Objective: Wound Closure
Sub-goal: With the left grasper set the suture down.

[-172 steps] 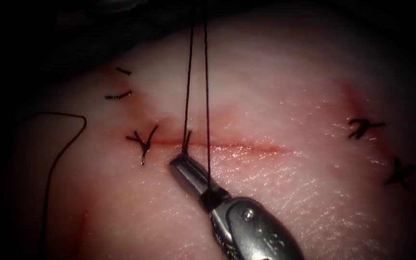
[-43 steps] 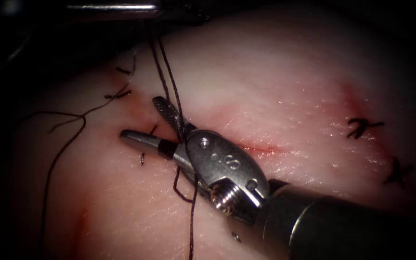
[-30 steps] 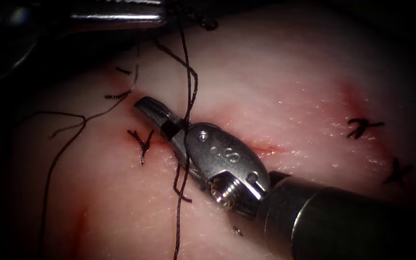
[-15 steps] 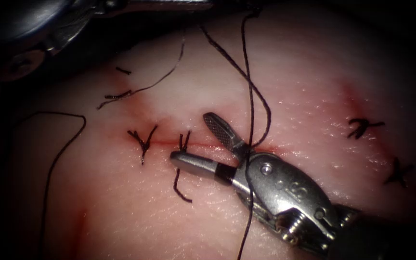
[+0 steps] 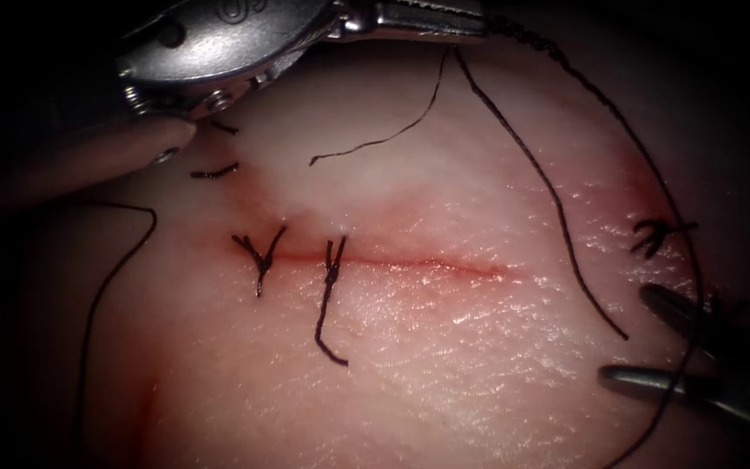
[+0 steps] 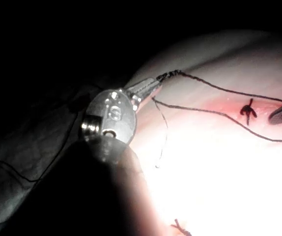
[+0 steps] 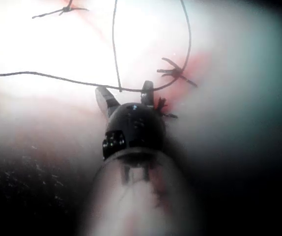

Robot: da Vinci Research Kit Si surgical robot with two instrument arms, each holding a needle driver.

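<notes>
The cut [image 5: 410, 264] runs across the tissue [image 5: 444, 365], with two dark knots at its left end, one [image 5: 259, 252] and another [image 5: 333, 257] that trails a short tail. Beyond the cut, my left tool [image 5: 483, 19] has its jaws shut on the thread [image 5: 557, 208]. Three strands hang from it; the longest curves past the cut's right end. In the left wrist view the same shut jaws [image 6: 155, 80] grip the frayed thread [image 6: 214, 87]. My right tool [image 5: 644, 339] stands open off the cut's right end, holding nothing. In the right wrist view thread [image 7: 72, 79] crosses just ahead of its spread jaws [image 7: 126, 96].
Older stitches sit at the right [image 5: 657, 233] and near the right tool [image 5: 724, 309]. Two short stitches [image 5: 214, 172] lie at the upper left. A loose loop of thread [image 5: 110, 269] lies on the left. Red fluid tints the cut's edges and the lower left.
The right tool shut across the strands beside the second knot, then opened and drew back to the right. The left tool moved right with the thread, which now hangs free of the knot.
</notes>
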